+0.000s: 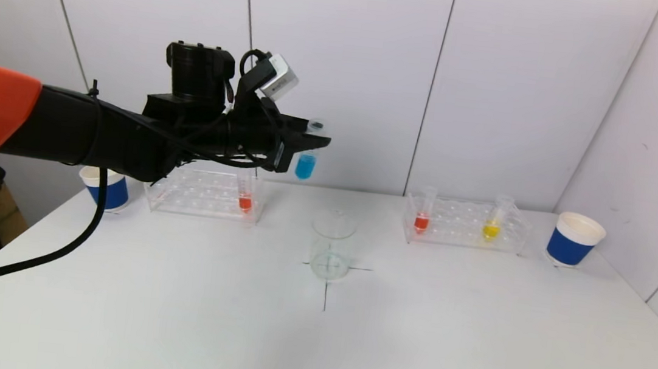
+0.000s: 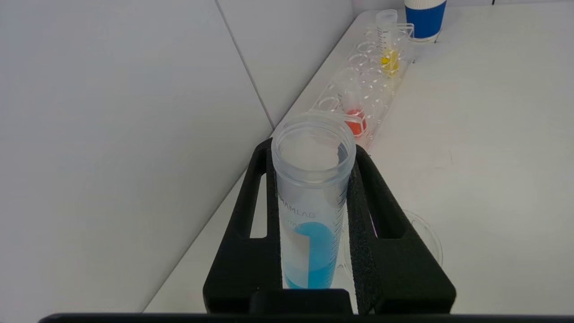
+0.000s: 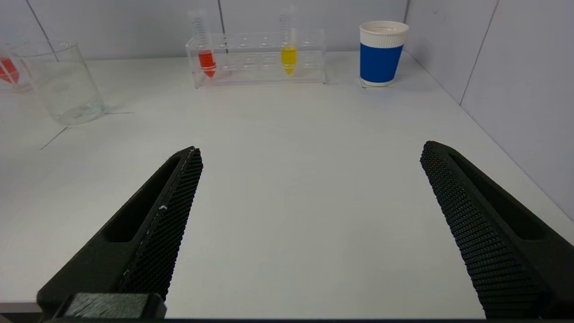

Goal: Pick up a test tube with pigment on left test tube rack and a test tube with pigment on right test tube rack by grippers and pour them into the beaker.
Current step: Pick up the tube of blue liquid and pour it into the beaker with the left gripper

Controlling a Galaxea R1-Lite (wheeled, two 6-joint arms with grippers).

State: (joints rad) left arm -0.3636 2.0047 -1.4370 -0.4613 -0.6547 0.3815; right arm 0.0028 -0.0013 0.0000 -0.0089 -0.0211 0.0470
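Observation:
My left gripper (image 1: 308,141) is shut on a test tube of blue pigment (image 1: 305,164), held upright in the air above and left of the glass beaker (image 1: 331,252). In the left wrist view the blue tube (image 2: 311,211) stands clamped between the black fingers (image 2: 376,211), and the left gripper (image 2: 311,154) is held high, to the left of the beaker. The left rack (image 1: 205,194) holds a red tube (image 1: 245,195). The right rack (image 1: 464,224) holds a red tube (image 1: 422,214) and a yellow tube (image 1: 492,221). My right gripper (image 3: 311,154) is open low over the table, well short of the right rack (image 3: 258,58).
A blue-and-white paper cup (image 1: 574,239) stands right of the right rack, another cup (image 1: 108,189) left of the left rack. A black cross (image 1: 326,288) is drawn under the beaker. White walls close in behind and on the right.

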